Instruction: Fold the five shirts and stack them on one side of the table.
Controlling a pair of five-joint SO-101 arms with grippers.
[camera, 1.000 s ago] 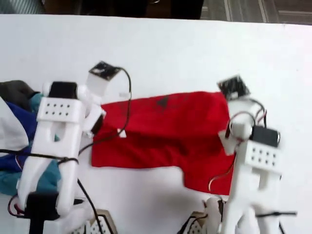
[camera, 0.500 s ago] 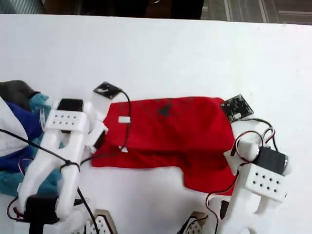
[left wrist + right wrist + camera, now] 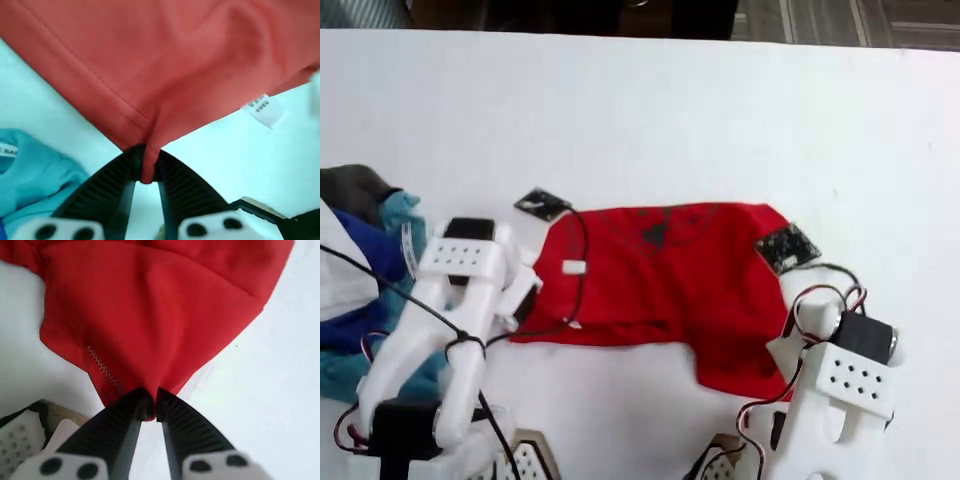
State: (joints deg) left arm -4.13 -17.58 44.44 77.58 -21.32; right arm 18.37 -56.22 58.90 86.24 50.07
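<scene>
Red shirt (image 3: 660, 290) folded, dark print | left jaws grip edge | right jaws grip corner

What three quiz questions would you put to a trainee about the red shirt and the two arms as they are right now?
1. True or false: the left gripper is shut on an edge of the red fabric shirt.
2. Multiple choice: where does the heap of blue, teal and white shirts lie? A, beside the left arm. B, beside the right arm. C, on top of the red shirt.
3. Fill in: the right gripper is ___ on the same red shirt.
Key: 1 true; 2 A; 3 shut.
</scene>
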